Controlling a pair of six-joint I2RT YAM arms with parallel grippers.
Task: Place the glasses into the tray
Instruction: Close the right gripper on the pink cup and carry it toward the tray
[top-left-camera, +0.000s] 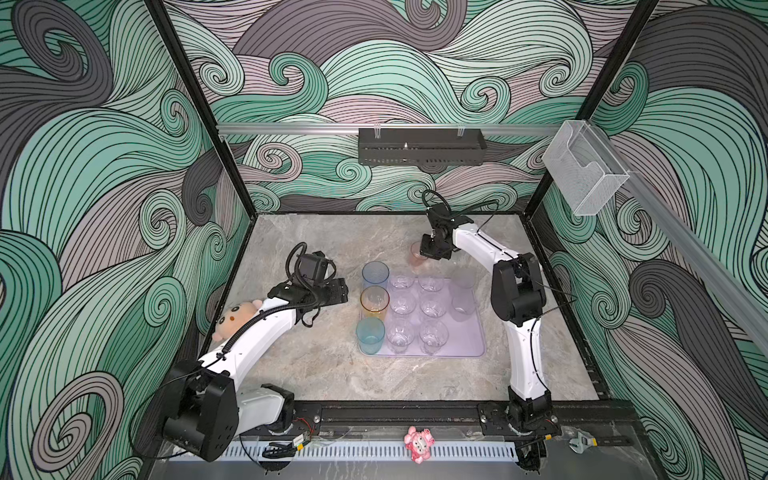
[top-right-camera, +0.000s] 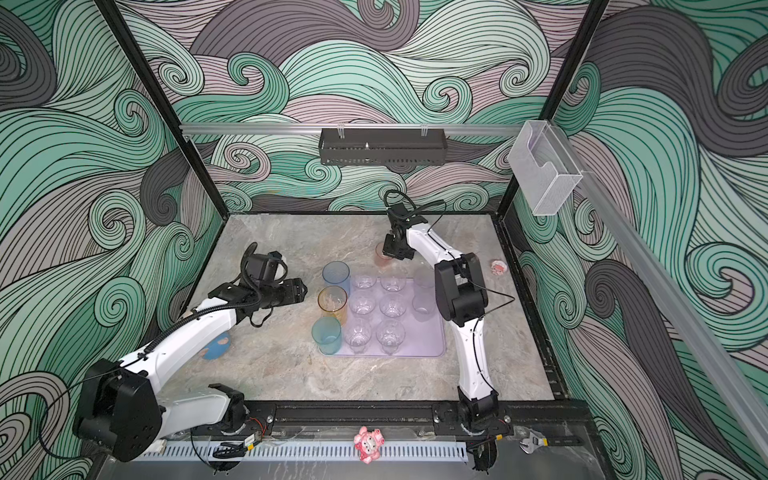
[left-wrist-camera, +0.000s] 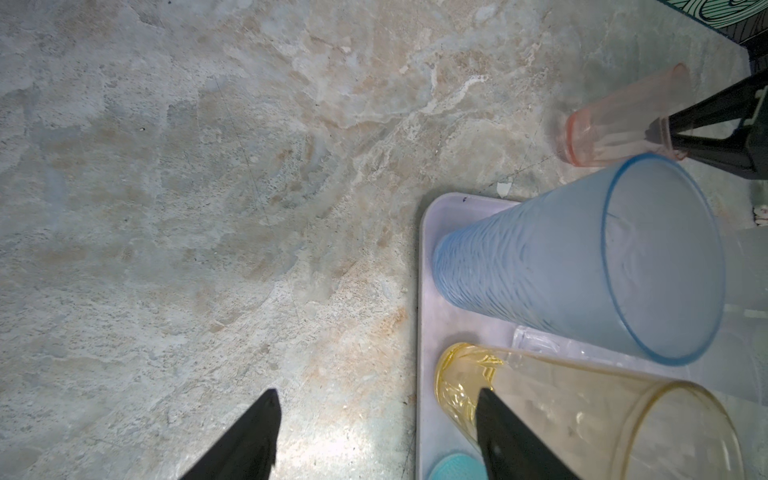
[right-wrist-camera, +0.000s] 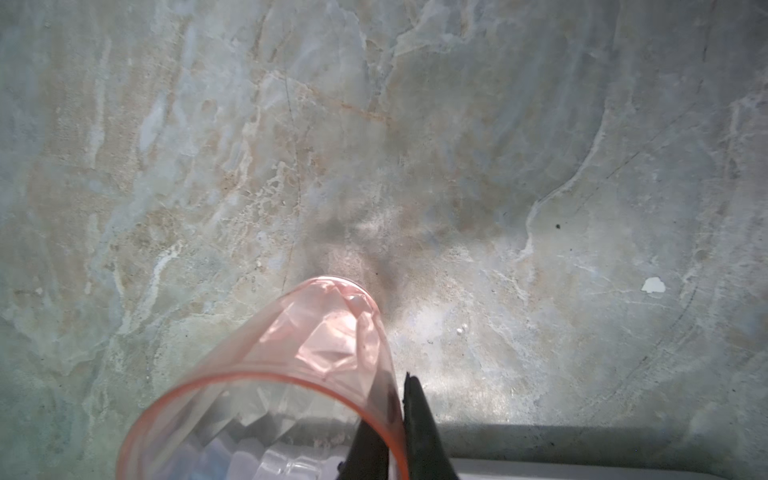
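Note:
The lilac tray (top-left-camera: 478, 351) lies mid-table. On it stand a blue glass (top-left-camera: 375, 274), an amber one (top-left-camera: 374, 300), a teal one (top-left-camera: 370, 336), several small clear ones (top-left-camera: 402, 305) and two frosted ones (top-left-camera: 461, 307). Just beyond the tray's far edge is the pink glass (top-left-camera: 417, 255) (right-wrist-camera: 316, 345). My right gripper (top-left-camera: 424, 254) (right-wrist-camera: 397, 390) is shut on its rim wall, one finger inside and one outside. Whether its base rests on the table I cannot tell. My left gripper (top-left-camera: 345, 293) (left-wrist-camera: 376, 399) hangs open and empty, left of the tray beside the amber glass (left-wrist-camera: 469, 382).
A plush toy (top-left-camera: 237, 316) lies under the left arm. A pink figurine (top-left-camera: 417, 444) and a wrench (top-left-camera: 579, 441) sit on the front rail. A black shelf (top-left-camera: 419, 146) and a clear box (top-left-camera: 584, 166) hang on the walls. A small pink item (top-right-camera: 497, 267) lies near the right wall.

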